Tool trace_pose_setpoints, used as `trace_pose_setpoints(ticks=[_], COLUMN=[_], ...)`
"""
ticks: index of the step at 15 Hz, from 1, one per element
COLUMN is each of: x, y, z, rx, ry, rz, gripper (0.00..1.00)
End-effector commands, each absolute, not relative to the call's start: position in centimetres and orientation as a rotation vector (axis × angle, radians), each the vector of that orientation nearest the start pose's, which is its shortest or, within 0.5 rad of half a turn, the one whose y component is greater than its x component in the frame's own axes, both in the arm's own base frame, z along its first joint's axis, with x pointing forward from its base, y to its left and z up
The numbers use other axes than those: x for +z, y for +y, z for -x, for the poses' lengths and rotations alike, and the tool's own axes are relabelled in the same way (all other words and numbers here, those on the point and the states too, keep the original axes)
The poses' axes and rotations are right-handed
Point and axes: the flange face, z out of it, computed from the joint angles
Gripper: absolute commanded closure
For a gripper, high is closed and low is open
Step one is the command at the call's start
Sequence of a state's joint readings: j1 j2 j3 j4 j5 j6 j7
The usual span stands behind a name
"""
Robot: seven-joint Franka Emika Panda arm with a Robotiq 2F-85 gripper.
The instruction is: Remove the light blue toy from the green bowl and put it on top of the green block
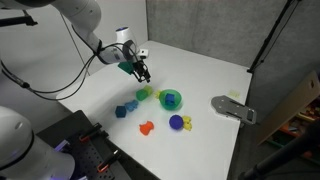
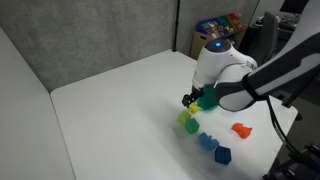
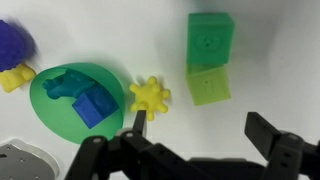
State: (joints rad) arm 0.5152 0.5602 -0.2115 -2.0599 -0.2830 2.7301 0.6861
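Cyan plastic shows clearly only in the wrist view: the small light blue toy [image 3: 60,84] lies inside the small round bright green bowl [image 3: 55,125], touching a darker blue block [image 3: 92,106] that shares the bowl. In an exterior view the bowl [image 1: 163,96] shows just a bluish blur inside. Just beside the bowl sits a yellow spiky plastic piece [image 3: 150,95]. Past it the small bright green block [image 3: 210,38] stands on the white table [image 3: 280,60], touching a paler lime cube [image 3: 207,86] and apart from the bowl.

The wrist view also shows the black gripper [image 3: 200,140] with its 2 fingers [image 3: 265,132] spread wide and nothing between them, on the blocks' side of the bowl.

Only the exterior views show a dark blue cube, a lighter blue toy and an orange toy [image 1: 146,127] near the bowl. A purple ball [image 1: 176,122] lies close to the bowl, and a grey object [image 1: 233,108] lies farther off at the table's edge. Bare tabletop stretches from the bowl to the far edge.
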Motion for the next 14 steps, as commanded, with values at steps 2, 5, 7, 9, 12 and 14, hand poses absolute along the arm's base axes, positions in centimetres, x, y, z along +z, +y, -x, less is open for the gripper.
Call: trace_pose_setpoints(ticks=[2,5,7,9,12,14], x=[21.0,22.4,22.5,22.1,21.3,21.0], y=[18.3,17.9,17.8,18.0,18.0,17.8], z=[-57.3,-57.8,-57.8,-57.7,-57.5,-57.1], rx=[-0.358,-0.312,-0.248,-0.178,-0.086,-0.029], ry=[0.176,0.178,0.148,0.089,0.033,0.009], rz=[3.258,3.247,3.225,3.183,3.143,3.127], gripper=[0.0,0.0,0.0,0.0,0.0,0.0])
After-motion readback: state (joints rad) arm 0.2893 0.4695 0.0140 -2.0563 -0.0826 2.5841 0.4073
